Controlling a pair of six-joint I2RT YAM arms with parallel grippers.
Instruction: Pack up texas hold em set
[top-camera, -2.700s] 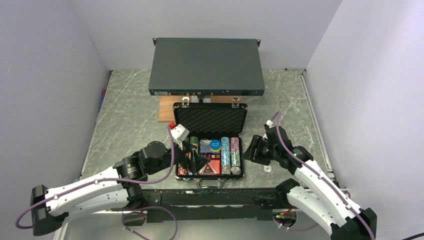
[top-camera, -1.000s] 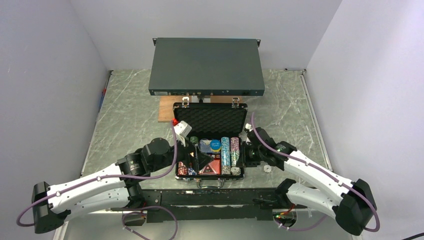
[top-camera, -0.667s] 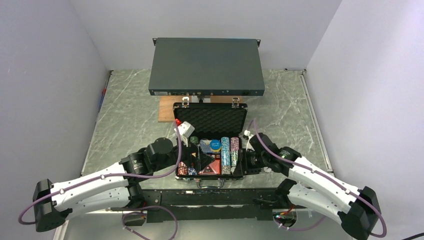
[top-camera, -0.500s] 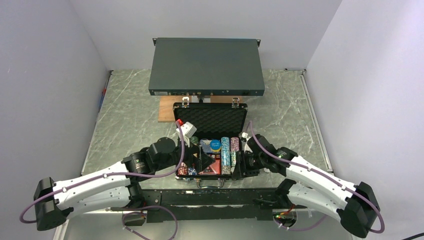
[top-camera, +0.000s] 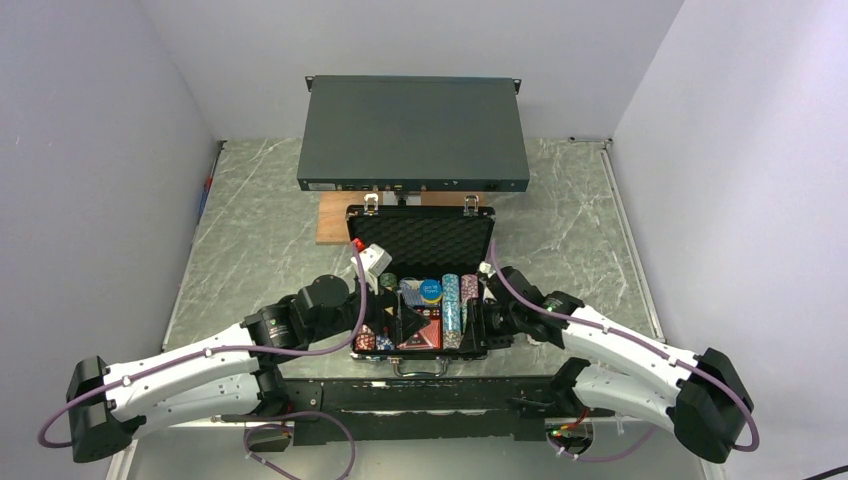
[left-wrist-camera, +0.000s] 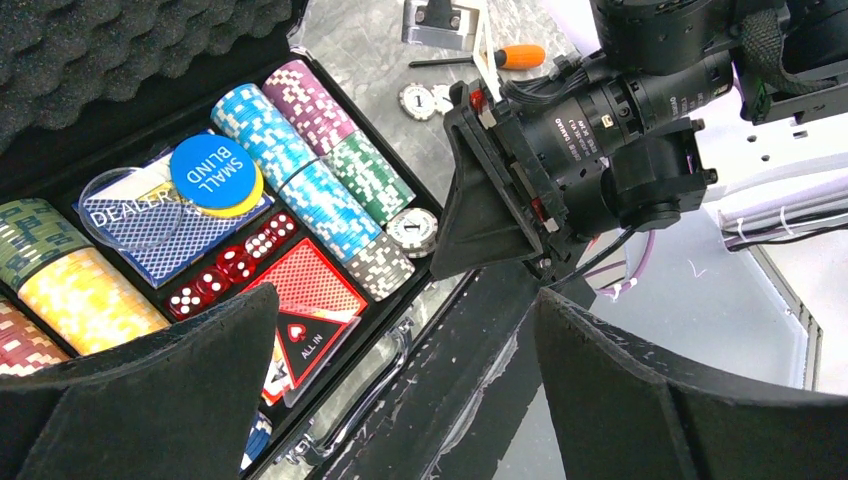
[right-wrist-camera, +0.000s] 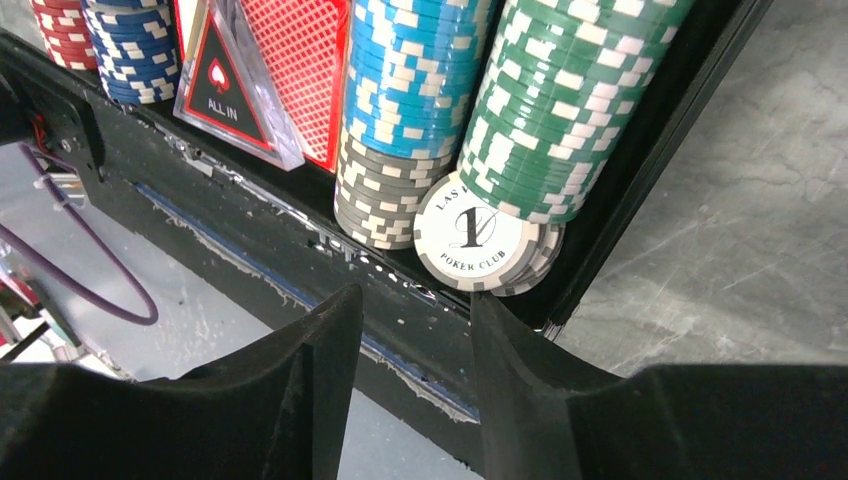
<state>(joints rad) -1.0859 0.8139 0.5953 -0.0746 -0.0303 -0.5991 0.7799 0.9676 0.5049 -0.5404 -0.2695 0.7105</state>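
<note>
Right pincer (right-wrist-camera: 415, 300): released, empty; white chip (right-wrist-camera: 470, 235) just beyond it. Left pincer (left-wrist-camera: 405, 310): spread wide, empty; red dice (left-wrist-camera: 225, 272) just ahead. Open poker case (top-camera: 420, 240) on bench (top-camera: 260, 230), below and just ahead of both.

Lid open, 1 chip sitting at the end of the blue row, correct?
Not quite: the 1 chip sits at the end of the green row, not the blue row, as the right wrist view shows. The lid is open.

"SMALL BLIND" on blue disc (left-wrist-camera: 213, 171)
</note>
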